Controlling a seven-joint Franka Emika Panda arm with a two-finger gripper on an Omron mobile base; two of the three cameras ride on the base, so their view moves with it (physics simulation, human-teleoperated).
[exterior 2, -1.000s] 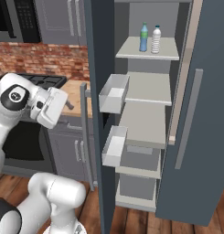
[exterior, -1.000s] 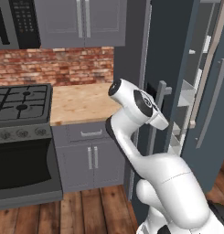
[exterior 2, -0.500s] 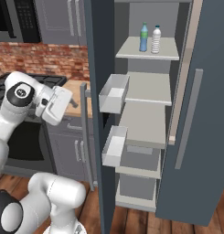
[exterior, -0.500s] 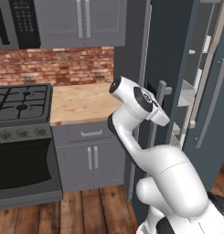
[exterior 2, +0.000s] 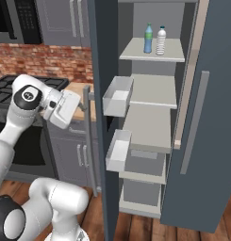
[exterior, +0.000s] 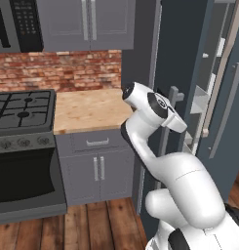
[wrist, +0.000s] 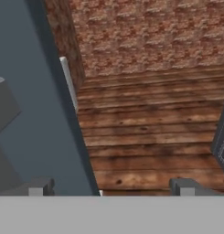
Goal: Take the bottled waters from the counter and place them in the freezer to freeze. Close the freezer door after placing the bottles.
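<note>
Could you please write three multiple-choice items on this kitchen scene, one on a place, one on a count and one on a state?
1. Where do the bottled waters stand?
A. on the counter
B. on the freezer's top shelf
C. in a door bin

2. How many bottles are in the freezer?
A. one
B. two
C. three

3. How is the freezer door?
A. open
B. shut
C. taken off

Key:
1 B, both stand side by side on the top shelf in the right base view.
2 B, one blue-tinted and one whitish bottle show there.
3 A, the door stands swung out with its white bins showing, and the open tool is empty beside the counter.
</note>
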